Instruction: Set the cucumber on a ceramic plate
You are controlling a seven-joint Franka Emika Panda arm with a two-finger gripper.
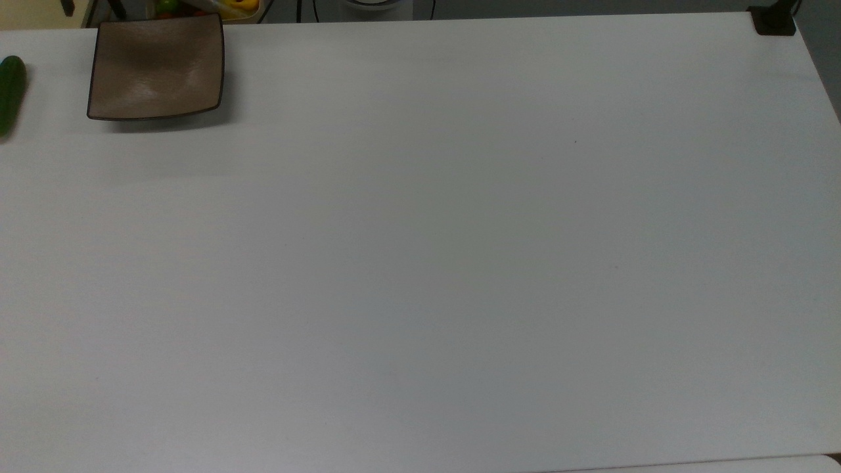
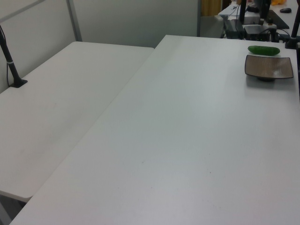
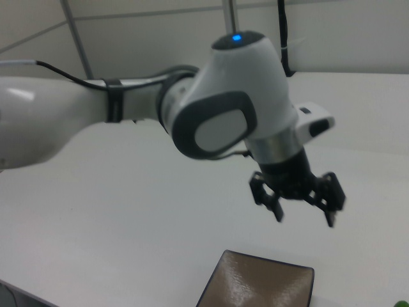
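Right view: my end effector [image 3: 301,206] hangs open over plate [image 3: 259,283]; cucumber [image 1: 10,92] looks firm, slick; I'd pinch mid-length.

The cucumber [image 1: 11,94] gets chopped by the top view's left edge, and in the right view the ceramic plate [image 3: 259,286] runs off the bottom.

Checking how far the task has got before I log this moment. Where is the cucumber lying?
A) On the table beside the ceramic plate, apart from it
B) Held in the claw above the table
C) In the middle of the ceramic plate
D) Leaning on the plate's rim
A: the cucumber lies on the white table at the top view's left of the ceramic plate, bare table between them; the open claw holds nothing.
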